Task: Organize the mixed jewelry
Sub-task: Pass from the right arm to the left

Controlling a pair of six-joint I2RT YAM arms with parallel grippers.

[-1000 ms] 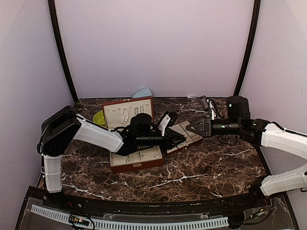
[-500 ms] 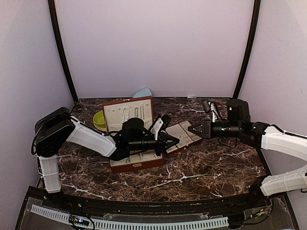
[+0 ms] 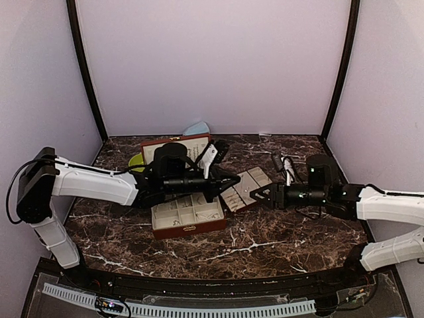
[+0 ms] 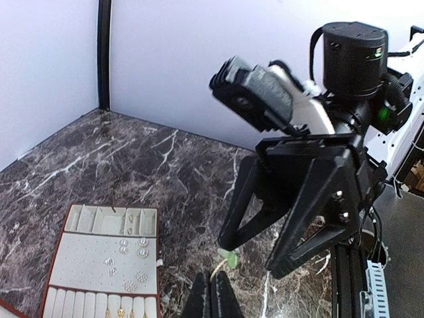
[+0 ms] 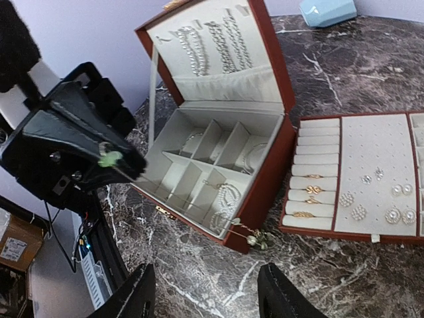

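Case [image 5: 268, 179] looks partly filled, tray [image 5: 377, 152] beside it too; my left gripper [image 4: 212, 295] pinches a small green piece [image 5: 109, 159], right gripper [image 5: 207, 295] spread empty

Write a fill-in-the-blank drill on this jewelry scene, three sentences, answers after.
1. The bead strands hang inside the raised ___ of the case.
2. The left gripper, pinching a small green piece, has its jaws ___.
3. The right gripper holds nothing, and its jaws stand ___.

Missing words: lid; shut; open.
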